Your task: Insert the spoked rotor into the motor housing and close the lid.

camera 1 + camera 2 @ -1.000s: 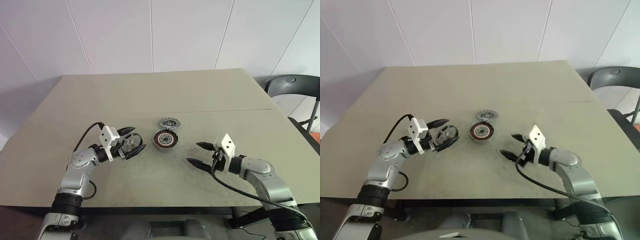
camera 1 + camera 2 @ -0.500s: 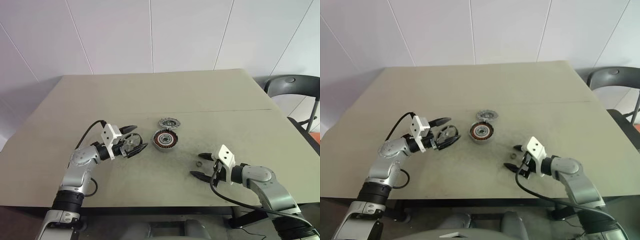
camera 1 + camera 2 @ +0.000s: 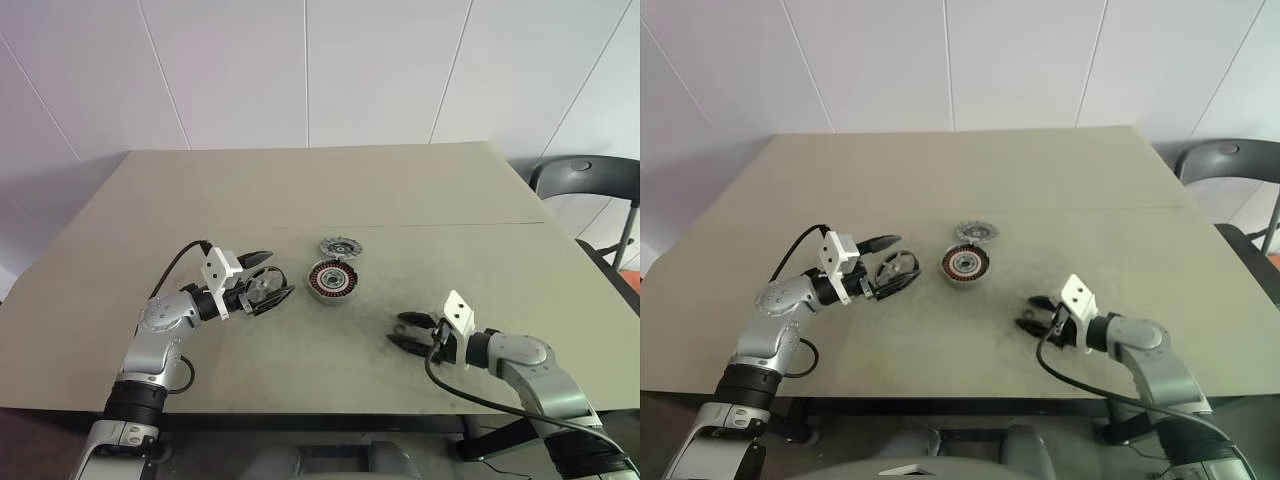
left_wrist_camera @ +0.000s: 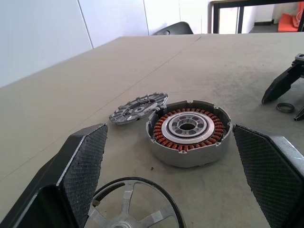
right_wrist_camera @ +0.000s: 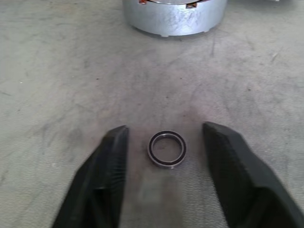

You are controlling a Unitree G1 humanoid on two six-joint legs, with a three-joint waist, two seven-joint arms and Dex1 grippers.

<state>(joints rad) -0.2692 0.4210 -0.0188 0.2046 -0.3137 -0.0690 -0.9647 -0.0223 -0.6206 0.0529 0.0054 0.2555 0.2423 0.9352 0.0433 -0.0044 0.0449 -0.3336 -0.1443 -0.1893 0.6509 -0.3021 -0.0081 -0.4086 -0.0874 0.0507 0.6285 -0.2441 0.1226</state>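
The spoked rotor [image 4: 135, 209] sits between the wide-spread fingers [image 4: 83, 159] of the left gripper [image 3: 262, 281], lying roughly flat toward the left side of the tabletop [image 3: 300, 200]. Whether the pads actually pinch its rim or only flank it, I cannot tell.

It looks light and rigid: a thin dark ring on a few slim silver spokes and a small hub. The spokes seem the delicate part, so the rim is probably the place to hold it, at two opposite points; the smooth metal may slip if it is gripped off-centre.

The motor housing [image 3: 331, 280] lies flat just beside that gripper, near the middle of the tabletop, its copper windings facing up around a silver centre. It looks dense and stiff, unlikely to shift easily.

The lid [image 3: 339, 246] lies just behind the housing, toward the far edge, and seems to lean against it.

The right gripper [image 3: 413, 331] is low over the tabletop nearer the front edge, its fingers [image 5: 107, 166] apart on either side of a small metal ring [image 5: 166, 148], not touching it.
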